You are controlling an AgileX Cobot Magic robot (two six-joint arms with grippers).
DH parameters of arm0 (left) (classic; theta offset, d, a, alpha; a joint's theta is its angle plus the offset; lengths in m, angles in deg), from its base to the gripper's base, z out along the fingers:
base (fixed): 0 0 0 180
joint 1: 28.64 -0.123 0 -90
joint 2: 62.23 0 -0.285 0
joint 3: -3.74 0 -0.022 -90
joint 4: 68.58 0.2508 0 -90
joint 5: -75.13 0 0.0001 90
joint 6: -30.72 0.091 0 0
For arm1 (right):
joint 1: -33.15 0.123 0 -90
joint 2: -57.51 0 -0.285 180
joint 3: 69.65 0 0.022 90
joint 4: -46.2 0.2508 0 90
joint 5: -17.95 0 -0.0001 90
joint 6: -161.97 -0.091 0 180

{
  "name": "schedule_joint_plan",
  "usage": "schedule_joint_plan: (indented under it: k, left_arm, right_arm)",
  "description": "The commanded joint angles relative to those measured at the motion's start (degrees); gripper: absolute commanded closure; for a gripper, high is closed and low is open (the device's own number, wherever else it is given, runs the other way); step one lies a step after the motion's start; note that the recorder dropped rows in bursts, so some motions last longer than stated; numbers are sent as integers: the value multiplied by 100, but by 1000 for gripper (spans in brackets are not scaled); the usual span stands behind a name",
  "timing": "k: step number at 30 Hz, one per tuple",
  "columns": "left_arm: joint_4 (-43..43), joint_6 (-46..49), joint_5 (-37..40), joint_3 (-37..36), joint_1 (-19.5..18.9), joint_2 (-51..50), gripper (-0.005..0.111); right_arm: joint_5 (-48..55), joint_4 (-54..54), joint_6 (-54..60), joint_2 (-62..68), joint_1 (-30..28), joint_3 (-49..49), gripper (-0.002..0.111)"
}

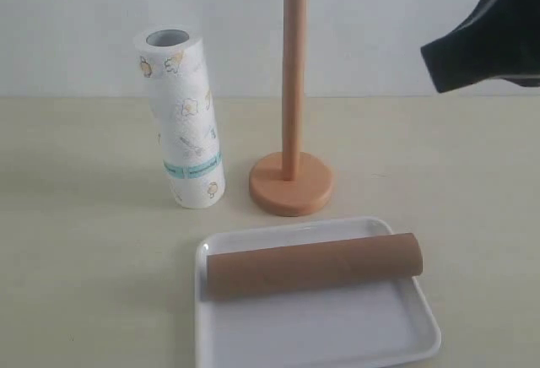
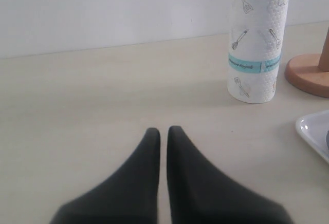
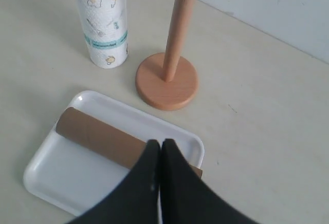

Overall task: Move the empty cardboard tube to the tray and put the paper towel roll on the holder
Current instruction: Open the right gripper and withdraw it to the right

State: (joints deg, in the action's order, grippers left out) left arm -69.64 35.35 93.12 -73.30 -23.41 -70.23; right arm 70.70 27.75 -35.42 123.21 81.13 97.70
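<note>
The brown cardboard tube (image 1: 314, 264) lies across the white tray (image 1: 371, 343), its right end poking over the rim; the right wrist view shows the tube (image 3: 97, 136) and tray (image 3: 61, 175) too. The paper towel roll (image 1: 181, 119) stands upright on the table, left of the wooden holder (image 1: 291, 178), whose dowel is bare. My right gripper (image 3: 160, 143) is shut and empty, raised high at the right (image 1: 485, 43) above the table. My left gripper (image 2: 163, 130) is shut and empty, low over the table, well apart from the roll (image 2: 255, 44).
A pale wall runs behind the beige table. The holder's disc base (image 2: 308, 75) and a tray corner (image 2: 314, 131) show at the edge of the left wrist view.
</note>
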Motion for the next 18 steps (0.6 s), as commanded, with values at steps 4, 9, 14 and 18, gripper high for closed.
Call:
schedule_joint_plan:
  k: [4, 9, 14, 18]
  left_arm:
    - [-44, 17, 7, -18, -9, 21, 102]
    - [-44, 17, 7, -18, -9, 21, 102]
    - [-44, 17, 7, -18, -9, 21, 102]
    - [-44, 17, 7, -18, -9, 21, 102]
  right_arm:
    - [12, 10, -54, -122, 1, 2, 108]
    - [28, 39, -129, -231, -123, 2, 108]
    - [-65, 787, -140, -892, -942, 2, 108]
    - [-482, 799, -140, -1629, -2005, -563, 108]
